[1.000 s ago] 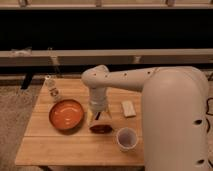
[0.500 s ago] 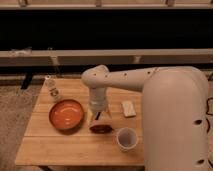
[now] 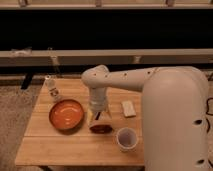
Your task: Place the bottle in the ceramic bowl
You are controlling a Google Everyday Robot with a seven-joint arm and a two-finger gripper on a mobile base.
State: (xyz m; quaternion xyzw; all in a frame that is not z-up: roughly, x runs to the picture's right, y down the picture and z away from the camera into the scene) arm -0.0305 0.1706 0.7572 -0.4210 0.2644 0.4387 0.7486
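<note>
The bottle (image 3: 52,89), small and clear with a white cap and a white label, stands upright at the table's far left corner. The ceramic bowl (image 3: 66,115), wide, shallow and glossy orange, sits on the table just in front and to the right of the bottle. My gripper (image 3: 98,118) hangs from the white arm at the table's middle, to the right of the bowl and well away from the bottle, low over a small dark red-brown object (image 3: 100,128).
A white cup (image 3: 127,138) stands near the table's front right. A pale flat bar (image 3: 128,108) lies right of the gripper. The wooden table (image 3: 45,147) has its front edge close. A bench and dark wall run behind.
</note>
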